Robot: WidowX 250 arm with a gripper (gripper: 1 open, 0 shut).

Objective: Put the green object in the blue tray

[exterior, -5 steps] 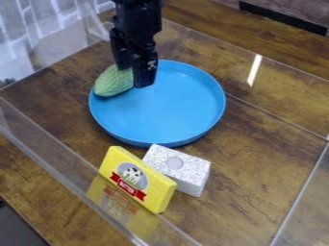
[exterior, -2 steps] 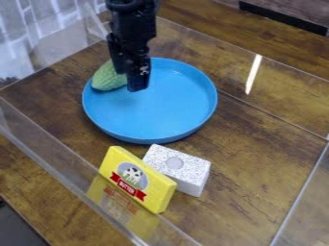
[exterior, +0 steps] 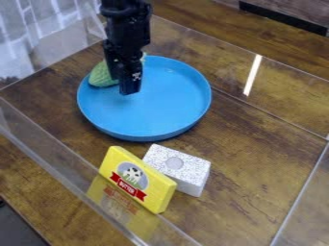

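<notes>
The green object (exterior: 96, 73), a small light-green bumpy lump, lies at the left rim of the blue tray (exterior: 174, 101). I cannot tell whether it rests on the rim or just outside it. My black gripper (exterior: 122, 83) points straight down right beside it and hides its middle. One finger stands over the tray's inner left edge. The jaws look partly closed, but the lump's hidden middle keeps me from seeing whether they grip it.
A yellow box (exterior: 138, 179) and a white patterned box (exterior: 178, 168) lie side by side in front of the tray. A clear plastic wall (exterior: 52, 163) runs around the wooden table top (exterior: 264, 125).
The tray and the green object have slid a little to the left and away from the camera together with the gripper. The two boxes have stayed put.
</notes>
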